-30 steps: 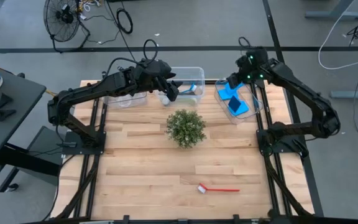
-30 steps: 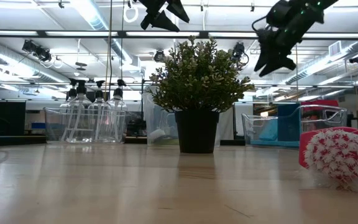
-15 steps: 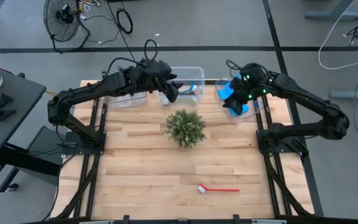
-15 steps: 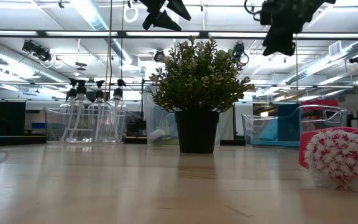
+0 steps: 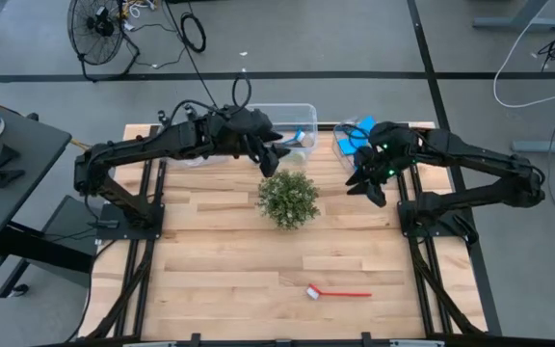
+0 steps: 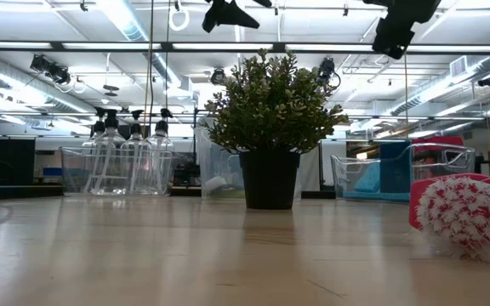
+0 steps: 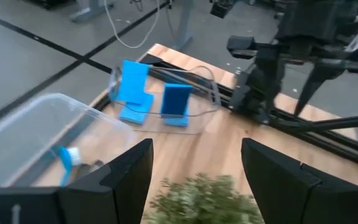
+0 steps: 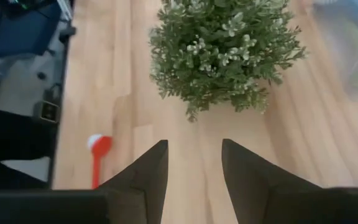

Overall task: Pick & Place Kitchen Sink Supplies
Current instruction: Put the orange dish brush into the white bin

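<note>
A red long-handled dish brush (image 5: 338,292) lies flat on the table near its front edge; its bristle head shows in the low view (image 6: 466,212) and in the right wrist view (image 8: 97,155). Blue sponges (image 5: 362,146) stand in the clear bin at the far right (image 7: 146,93). A blue brush (image 7: 67,155) lies in the middle bin. Clear bottles with black caps (image 6: 126,157) stand in the far left bin. My left gripper (image 5: 276,156) is open and empty, high over the plant's far side. My right gripper (image 5: 369,188) is open and empty, high to the plant's right.
A bushy green plant in a dark pot (image 5: 288,198) stands mid-table between the two grippers. Three clear bins (image 5: 292,114) line the far edge. Bare wood (image 5: 220,270) lies around the red brush.
My right gripper has left its place over the sponge bin and gone toward the table's near edge, ending beside the plant. My left gripper has shifted a little toward the plant.
</note>
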